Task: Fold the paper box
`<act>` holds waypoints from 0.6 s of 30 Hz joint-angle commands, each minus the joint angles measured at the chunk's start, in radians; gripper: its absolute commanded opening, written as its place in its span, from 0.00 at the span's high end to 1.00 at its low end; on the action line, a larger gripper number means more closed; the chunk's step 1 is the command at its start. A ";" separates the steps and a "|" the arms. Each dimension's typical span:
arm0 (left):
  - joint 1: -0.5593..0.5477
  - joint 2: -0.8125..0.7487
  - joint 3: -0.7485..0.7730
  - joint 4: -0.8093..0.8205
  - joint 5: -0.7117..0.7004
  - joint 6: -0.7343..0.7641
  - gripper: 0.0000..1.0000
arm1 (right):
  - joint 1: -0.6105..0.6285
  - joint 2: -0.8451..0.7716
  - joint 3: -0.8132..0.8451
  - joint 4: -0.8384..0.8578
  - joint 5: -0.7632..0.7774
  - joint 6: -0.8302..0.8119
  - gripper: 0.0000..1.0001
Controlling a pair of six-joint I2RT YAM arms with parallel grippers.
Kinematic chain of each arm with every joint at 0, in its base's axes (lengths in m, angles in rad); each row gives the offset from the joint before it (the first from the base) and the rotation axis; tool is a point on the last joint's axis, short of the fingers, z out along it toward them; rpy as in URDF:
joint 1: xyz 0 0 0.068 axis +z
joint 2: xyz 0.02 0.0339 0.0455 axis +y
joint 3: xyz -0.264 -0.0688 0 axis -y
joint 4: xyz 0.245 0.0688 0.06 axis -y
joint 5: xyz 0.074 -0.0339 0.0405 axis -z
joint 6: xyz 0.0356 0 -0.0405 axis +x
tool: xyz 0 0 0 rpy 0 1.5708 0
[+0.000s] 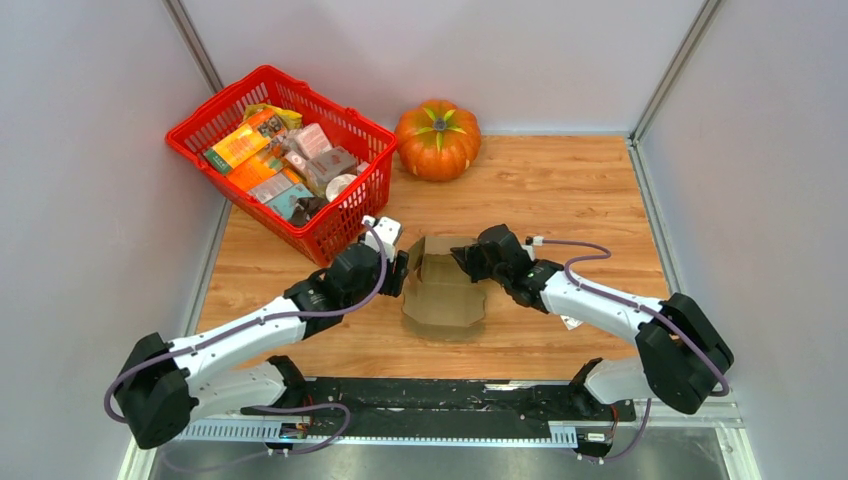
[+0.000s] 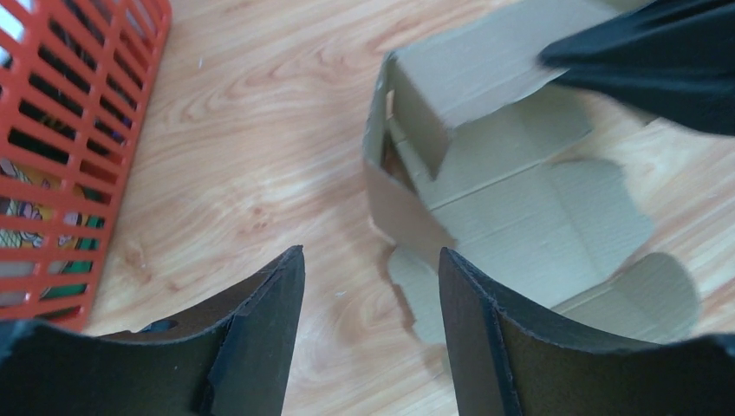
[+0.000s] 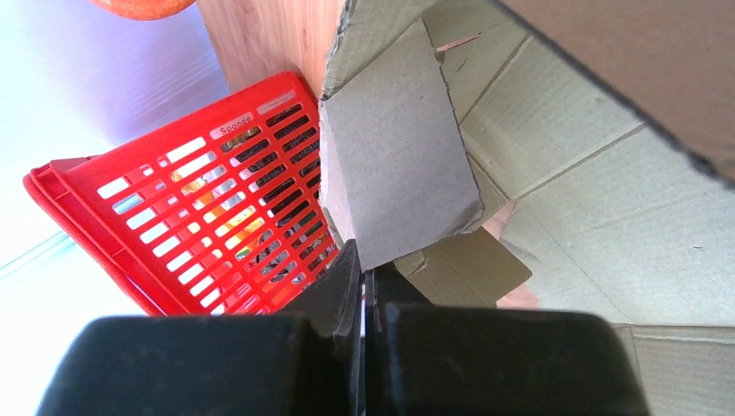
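While both arms reach inward from the near edge in the top external view, the left arm lies low and stretched toward the table centre. The left gripper (image 1: 403, 272) sits just beside the left wall of the plain brown cardboard paper box (image 1: 445, 300). The right arm bends at the elbow and angles back toward the centre. The right gripper (image 1: 462, 258) meets the far right edge of the box. The box lies half formed at mid-table, between the two grippers, with some flaps raised and others flat. The light wooden table (image 1: 560, 190) also carries a red plastic slotted basket (image 1: 345, 222) of colourful printed packages (image 1: 250, 140) at far left. A round orange pumpkin (image 1: 437, 140) stands at the far edge. Plain white walls (image 1: 90, 200) enclose the table on three sides.

In the left wrist view, the left gripper (image 2: 371, 256) stands with its dark fingers (image 2: 260, 329) spread apart and nothing between them. They point at the near corner of the box (image 2: 520, 217), whose left wall stands upright. The basket (image 2: 52, 147) lies at left, apart from the box.

In the right wrist view, the right gripper (image 3: 362, 269) has its fingers pressed together. A raised grey-brown flap (image 3: 394, 165) of the box ends right at the tips. It cannot be told whether cardboard is pinched there. The basket (image 3: 217, 199) shows behind.
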 commanded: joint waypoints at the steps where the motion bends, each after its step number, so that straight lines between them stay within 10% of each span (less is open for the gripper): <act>1: 0.055 0.061 -0.025 0.035 0.043 0.065 0.34 | -0.008 -0.027 -0.009 0.007 -0.001 -0.003 1.00; 18: 0.064 0.287 0.077 0.222 0.223 0.188 0.33 | -0.020 -0.029 -0.003 0.004 -0.037 -0.012 1.00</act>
